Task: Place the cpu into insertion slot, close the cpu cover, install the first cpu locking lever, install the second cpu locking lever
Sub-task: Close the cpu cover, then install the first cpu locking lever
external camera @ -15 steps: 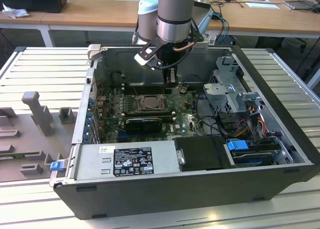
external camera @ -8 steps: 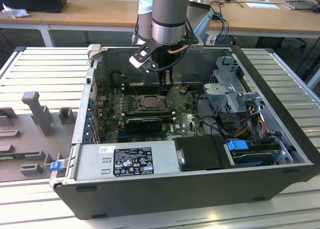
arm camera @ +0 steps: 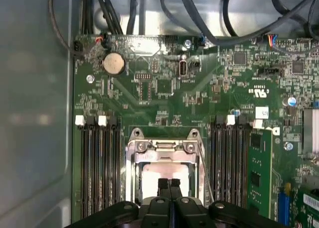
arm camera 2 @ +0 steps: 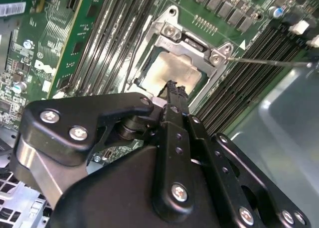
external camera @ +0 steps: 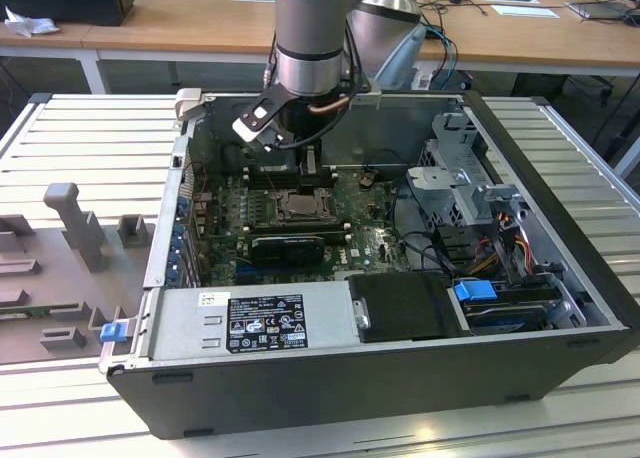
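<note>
The chip (arm camera: 157, 171) lies in the socket (arm camera: 135, 134) with the metal cover (arm camera: 164, 147) seemingly down around it, the pincer (arm camera: 169, 182), closed tight and empty, hovers over the socket's middle, and a thin lever (arm camera 2: 269, 61) jutting from the socket's corner looks unlatched, so both levers likely remain.

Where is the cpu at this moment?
In the first wrist view the cpu lies in the insertion slot on the green motherboard, between two banks of black memory slots, right below the gripper.
</note>
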You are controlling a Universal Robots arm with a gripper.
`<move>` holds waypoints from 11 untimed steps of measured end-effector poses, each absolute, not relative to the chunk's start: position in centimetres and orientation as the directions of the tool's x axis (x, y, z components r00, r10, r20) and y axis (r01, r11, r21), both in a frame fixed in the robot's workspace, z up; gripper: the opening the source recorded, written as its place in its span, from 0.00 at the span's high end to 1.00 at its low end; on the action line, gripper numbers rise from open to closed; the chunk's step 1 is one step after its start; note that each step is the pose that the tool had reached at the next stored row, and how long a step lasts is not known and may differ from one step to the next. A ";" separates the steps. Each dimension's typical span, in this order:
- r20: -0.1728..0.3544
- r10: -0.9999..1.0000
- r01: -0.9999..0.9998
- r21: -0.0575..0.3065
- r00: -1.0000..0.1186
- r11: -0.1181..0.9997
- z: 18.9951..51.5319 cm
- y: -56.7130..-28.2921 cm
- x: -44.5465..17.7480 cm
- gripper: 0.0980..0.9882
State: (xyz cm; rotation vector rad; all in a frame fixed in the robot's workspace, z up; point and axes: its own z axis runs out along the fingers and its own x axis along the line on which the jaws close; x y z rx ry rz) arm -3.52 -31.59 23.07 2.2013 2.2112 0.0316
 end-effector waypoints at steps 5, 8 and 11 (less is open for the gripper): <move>-0.001 1.000 1.000 0.029 -0.005 0.005 23.1 -31.6 -4.1 0.99; -0.001 1.000 1.000 0.029 -0.004 0.004 23.6 -31.6 -4.1 0.99; -0.001 1.000 1.000 0.029 -0.004 0.004 25.0 -31.6 -4.1 0.99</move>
